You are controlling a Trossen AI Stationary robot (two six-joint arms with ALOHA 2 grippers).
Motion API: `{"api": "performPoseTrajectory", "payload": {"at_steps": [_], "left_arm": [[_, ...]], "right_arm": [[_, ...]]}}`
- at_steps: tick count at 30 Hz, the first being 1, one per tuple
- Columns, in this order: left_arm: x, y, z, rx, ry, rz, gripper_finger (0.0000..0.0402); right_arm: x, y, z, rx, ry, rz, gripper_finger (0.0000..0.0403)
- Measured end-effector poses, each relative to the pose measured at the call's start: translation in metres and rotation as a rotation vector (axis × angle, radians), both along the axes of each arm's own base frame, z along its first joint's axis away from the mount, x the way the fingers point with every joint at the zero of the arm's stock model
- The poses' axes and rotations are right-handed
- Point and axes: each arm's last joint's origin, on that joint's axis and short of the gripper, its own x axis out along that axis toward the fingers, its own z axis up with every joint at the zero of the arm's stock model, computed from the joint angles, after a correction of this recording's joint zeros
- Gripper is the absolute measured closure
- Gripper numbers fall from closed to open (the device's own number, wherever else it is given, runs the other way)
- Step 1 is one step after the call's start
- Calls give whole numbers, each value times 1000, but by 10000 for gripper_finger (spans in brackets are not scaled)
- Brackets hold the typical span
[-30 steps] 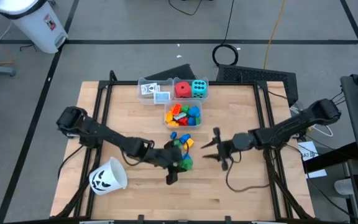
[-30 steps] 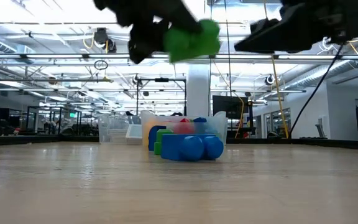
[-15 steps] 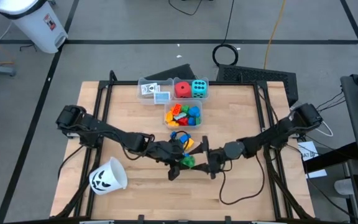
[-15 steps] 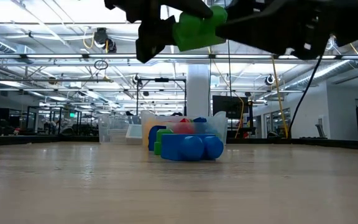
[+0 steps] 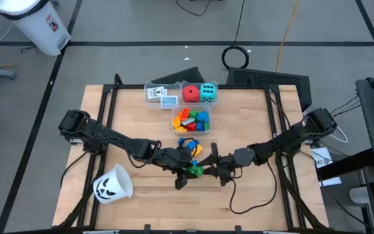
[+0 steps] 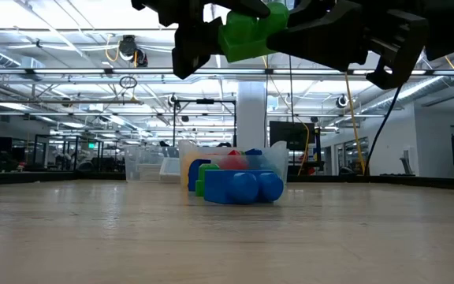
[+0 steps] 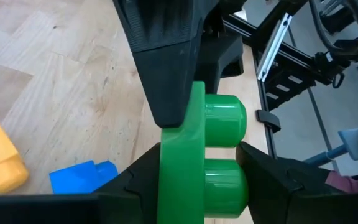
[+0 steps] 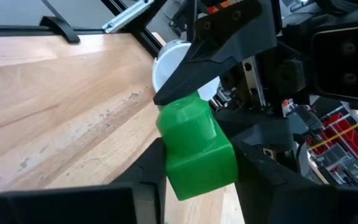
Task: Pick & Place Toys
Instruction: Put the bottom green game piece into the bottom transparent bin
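Midair, the left end effector (image 5: 186, 170) pinches a green block (image 5: 195, 170) between its fingers, holding it clear above the desk (image 5: 252, 117). The right end effector (image 5: 208, 168) meets it from the opposite side, its fingers closed against the same block, so both arms grip one toy at once. In the left wrist view the green block (image 7: 201, 155) shows two round studs, with a finger of the right end effector pressing on its edge. Just beyond the two end effectors, loose blue and yellow blocks (image 5: 188, 144) lie on the desk. Farther out, a clear bin (image 5: 191, 119) holds mixed blocks, and another holds a red die (image 5: 189, 93) and a cyan die (image 5: 208, 92). Near the left arm, well apart from its end effector, lies a white cup (image 5: 112, 184).
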Motion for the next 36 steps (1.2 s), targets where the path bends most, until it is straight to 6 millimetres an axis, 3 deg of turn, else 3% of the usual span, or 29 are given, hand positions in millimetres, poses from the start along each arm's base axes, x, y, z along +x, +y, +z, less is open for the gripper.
{"api": "performPoseTrajectory", "payload": {"at_steps": [5, 11, 14, 18, 22, 26, 31, 36], "left_arm": [[1, 1, 1, 23, -20, -18, 217], [-2, 18, 21, 75, -100, -31, 63], [-6, 27, 31, 67, -118, -14, 15], [-12, 38, 48, 83, -174, 0, 35], [-14, 46, 54, 162, -206, -19, 65], [-14, 51, 54, 242, -219, -36, 84], [-13, 58, 52, 351, -208, -26, 91], [-13, 64, 52, 369, -201, 10, 88]], "right_arm": [[0, 1, 1, 27, 2, 23, 300], [0, -1, -1, 54, 25, -49, 300], [0, -5, -3, 36, 35, -141, 300], [-1, -12, 1, 78, 24, -313, 300], [-4, -33, 14, 235, -14, -530, 300], [-6, -66, 19, 393, 30, -599, 300], [-5, -117, 8, 580, 171, -600, 300], [-9, -152, -2, 604, 217, -720, 298]]}}
